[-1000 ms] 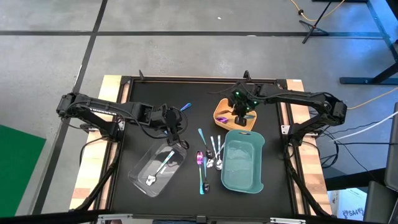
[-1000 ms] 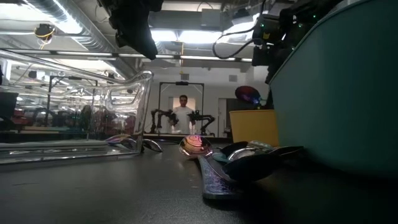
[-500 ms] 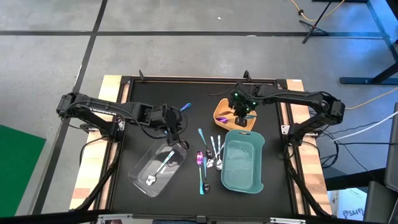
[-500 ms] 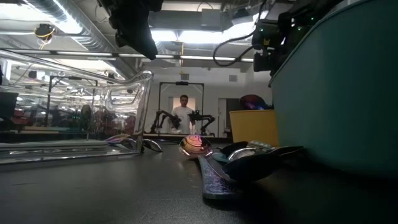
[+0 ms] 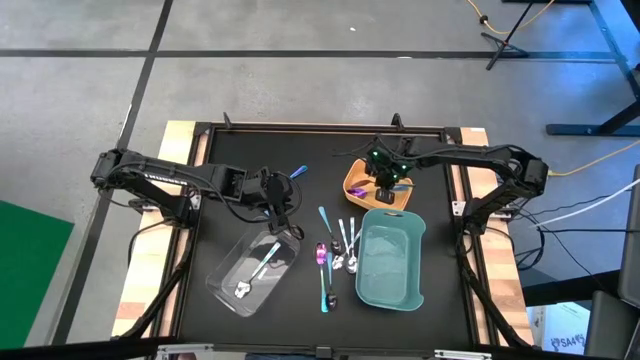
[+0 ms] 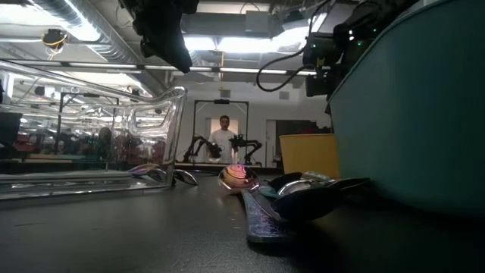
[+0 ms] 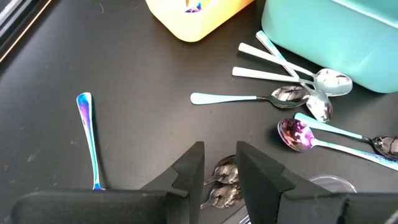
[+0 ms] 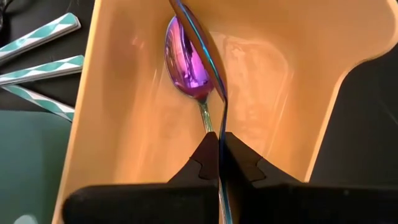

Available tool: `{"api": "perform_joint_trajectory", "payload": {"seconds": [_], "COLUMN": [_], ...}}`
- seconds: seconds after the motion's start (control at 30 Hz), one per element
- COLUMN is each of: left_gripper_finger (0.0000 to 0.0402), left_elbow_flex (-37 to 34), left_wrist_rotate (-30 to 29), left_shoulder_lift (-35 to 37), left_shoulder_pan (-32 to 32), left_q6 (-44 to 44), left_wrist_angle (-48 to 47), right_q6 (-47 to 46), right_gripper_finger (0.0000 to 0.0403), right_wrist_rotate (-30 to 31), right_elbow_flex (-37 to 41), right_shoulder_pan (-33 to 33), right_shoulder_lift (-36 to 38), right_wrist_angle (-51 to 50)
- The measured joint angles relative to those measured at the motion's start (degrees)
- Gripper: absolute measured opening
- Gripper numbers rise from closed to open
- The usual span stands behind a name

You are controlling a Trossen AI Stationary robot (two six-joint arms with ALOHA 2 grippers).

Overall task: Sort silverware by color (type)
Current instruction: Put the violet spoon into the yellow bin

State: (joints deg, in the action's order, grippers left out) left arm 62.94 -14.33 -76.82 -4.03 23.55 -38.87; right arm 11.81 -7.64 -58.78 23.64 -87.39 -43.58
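My right gripper [image 5: 385, 188] hangs over the yellow tray [image 5: 352, 180], shut on an iridescent blue-purple spoon [image 8: 211, 62] that reaches down into it. A second purple spoon [image 8: 189, 68] lies on the tray's floor. Loose silverware [image 5: 335, 255], silver and teal-handled, lies on the black table between the clear tray [image 5: 250, 270] and the teal tray [image 5: 420, 240]. One blue-purple utensil [image 5: 298, 172] lies alone farther back. My left gripper [image 5: 280, 205] waits open above the clear tray's far end, holding nothing [image 7: 219, 168]. My right gripper pinches the iridescent spoon's thin handle [image 8: 222, 121] between its two fingers. The fingers come from above, pointing steeply down into the yellow tray. The spoon runs on past the fingertips, seen edge-on, above the tray's floor; I cannot tell whether its far end touches the tray.
The clear tray holds a teal-handled spoon and silver pieces [image 5: 243, 289]. In the low view, spoons [image 6: 292, 189] lie in front of the teal tray's wall [image 6: 409, 114], and a person stands far behind the table. Bare black table lies at the back left.
My right gripper has tipped further down and sunk toward the yellow tray with the iridescent spoon. The spoon's purple head, which showed above the tray's wall in the low view, has dropped out of sight behind it.
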Motion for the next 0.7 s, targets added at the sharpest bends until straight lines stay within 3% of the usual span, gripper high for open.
{"api": "perform_joint_trajectory", "payload": {"seconds": [0.4,0.7], "left_gripper_finger": [0.0087,0.0087], "left_elbow_flex": [0.0,0.0], "left_wrist_rotate": [0.0,0.0], "left_shoulder_lift": [0.0,0.0], "left_shoulder_pan": [0.0,0.0], "left_q6": [0.0,-0.2], "left_wrist_angle": [0.0,0.0], "right_q6": [0.0,0.0], "right_gripper_finger": [0.0071,0.0079], "right_wrist_rotate": [0.0,0.0], "right_elbow_flex": [0.0,0.0], "right_shoulder_pan": [0.0,0.0], "right_shoulder_lift": [0.0,0.0], "right_wrist_angle": [0.3,0.3]}}
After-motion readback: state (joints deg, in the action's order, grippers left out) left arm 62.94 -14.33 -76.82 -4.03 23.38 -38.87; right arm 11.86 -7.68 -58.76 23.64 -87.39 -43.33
